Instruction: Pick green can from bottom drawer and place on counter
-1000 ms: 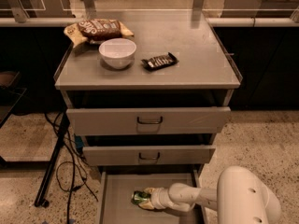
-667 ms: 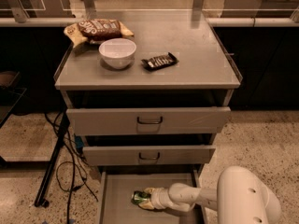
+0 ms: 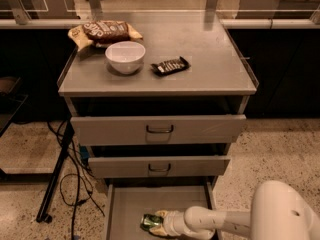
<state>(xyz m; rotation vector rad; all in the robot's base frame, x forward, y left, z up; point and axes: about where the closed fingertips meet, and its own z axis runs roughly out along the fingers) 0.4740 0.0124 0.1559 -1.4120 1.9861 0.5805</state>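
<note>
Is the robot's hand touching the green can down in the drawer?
Touching. The camera view shows the hand low in the bottom drawer, its tip overlapping the green can with no gap between them.

The gripper (image 3: 161,224), low in the bottom drawer (image 3: 130,204), covers part of the green can (image 3: 148,220) (its right end); the drawer's front runs off the view's lower edge.
</note>
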